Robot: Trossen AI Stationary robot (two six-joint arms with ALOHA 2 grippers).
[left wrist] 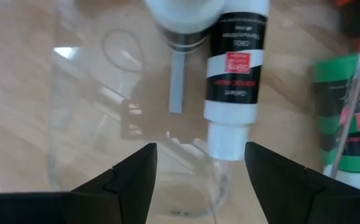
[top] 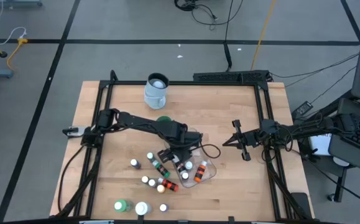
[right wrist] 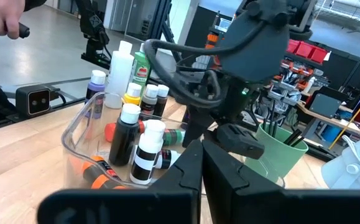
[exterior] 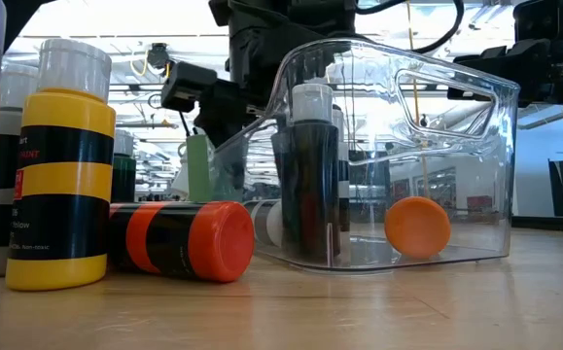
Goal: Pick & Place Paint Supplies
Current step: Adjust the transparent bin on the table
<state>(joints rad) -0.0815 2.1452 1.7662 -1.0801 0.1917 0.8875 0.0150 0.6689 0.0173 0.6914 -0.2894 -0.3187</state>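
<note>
My left gripper (left wrist: 198,168) is open, reaching down over the near-left rim of the clear tub (top: 197,167). Its fingertips stand on either side of the white cap (left wrist: 226,140) of a black-and-white paint bottle (left wrist: 234,74) in the tub, without visible touch. More bottles stand or lie in the tub (right wrist: 127,134), one of them orange. Several small bottles (top: 150,169) stand on the table left of the tub. A green bottle (top: 121,205) and a white jar (top: 142,208) stand near the near edge. My right gripper (right wrist: 201,171) is shut, hovering right of the tub.
The pale blue-white jug (top: 156,89) stands by the far edge. A green cup holding brushes (right wrist: 279,146) sits beside the left arm (top: 142,123). In the low view a yellow bottle (exterior: 65,165) stands upright and an orange-black one (exterior: 179,240) lies on its side. A person's hand (right wrist: 2,15) shows beyond the table.
</note>
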